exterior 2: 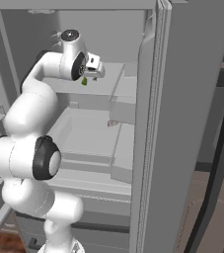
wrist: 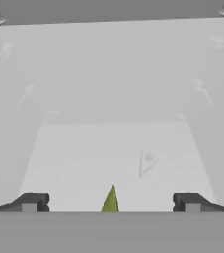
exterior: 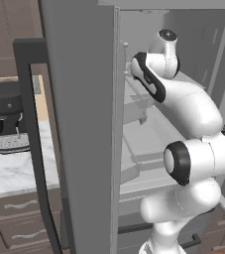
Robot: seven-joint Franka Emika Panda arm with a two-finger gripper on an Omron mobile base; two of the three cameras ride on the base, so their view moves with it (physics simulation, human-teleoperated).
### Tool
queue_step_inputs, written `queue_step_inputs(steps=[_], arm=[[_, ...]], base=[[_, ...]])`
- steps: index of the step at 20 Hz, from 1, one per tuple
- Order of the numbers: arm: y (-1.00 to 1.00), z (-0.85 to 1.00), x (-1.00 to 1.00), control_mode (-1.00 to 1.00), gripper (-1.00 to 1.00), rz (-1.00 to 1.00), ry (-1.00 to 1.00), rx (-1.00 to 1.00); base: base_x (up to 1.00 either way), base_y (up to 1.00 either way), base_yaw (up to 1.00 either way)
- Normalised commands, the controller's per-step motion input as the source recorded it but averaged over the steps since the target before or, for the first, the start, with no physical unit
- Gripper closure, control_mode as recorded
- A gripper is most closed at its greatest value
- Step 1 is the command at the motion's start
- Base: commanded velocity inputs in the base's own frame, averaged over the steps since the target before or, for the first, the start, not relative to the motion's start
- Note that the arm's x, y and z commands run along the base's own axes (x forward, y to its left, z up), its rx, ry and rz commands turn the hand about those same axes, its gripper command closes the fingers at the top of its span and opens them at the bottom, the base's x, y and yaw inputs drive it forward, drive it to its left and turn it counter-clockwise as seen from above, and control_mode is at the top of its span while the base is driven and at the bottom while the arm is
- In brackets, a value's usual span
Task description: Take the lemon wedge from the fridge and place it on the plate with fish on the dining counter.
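Observation:
The fridge [exterior 2: 182, 123] stands with its doors open, and my arm reaches onto an upper shelf inside. In the hand view the lemon wedge [wrist: 111, 201], a tiny yellow-green sliver, shows its tip on the pale shelf floor. My gripper [wrist: 111, 203] is open, its dark fingertips [wrist: 32, 202] set wide on either side of the wedge without touching it. From the right base view the wedge [exterior 2: 84, 81] appears as a green speck just under my gripper [exterior 2: 89, 74]. The plate with fish and the dining counter are out of view.
The open left fridge door [exterior: 84, 124] with its dark bar handle [exterior: 32, 149] stands close to my arm. A black coffee machine [exterior: 7, 116] sits on the marble worktop [exterior: 10, 171]. A small pinkish item [exterior 2: 112, 123] lies on a lower fridge shelf.

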Motion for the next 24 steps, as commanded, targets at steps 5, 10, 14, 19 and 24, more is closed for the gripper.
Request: queue_step_inputs(steps=[5, 10, 14, 19, 24], arm=[[0.10, -0.06, -0.05, -1.00, -1.00, 0.00, 0.00, 0.00], [0.11, -0.51, -0.68, -1.00, -1.00, 0.00, 0.08, 0.00], [0.09, -0.17, -0.43, -1.00, -1.00, 0.00, 0.02, 0.00], [0.04, 0.00, 0.11, -1.00, -1.00, 0.00, 0.00, 0.00], [0.00, 0.79, 0.27, -1.00, -1.00, 0.00, 0.00, 0.01]], base=[[0.00, 0.00, 0.00], [0.00, 0.00, 0.00], [0.00, 0.00, 0.00], [0.00, 0.00, 0.00], [0.00, 0.00, 0.00]])
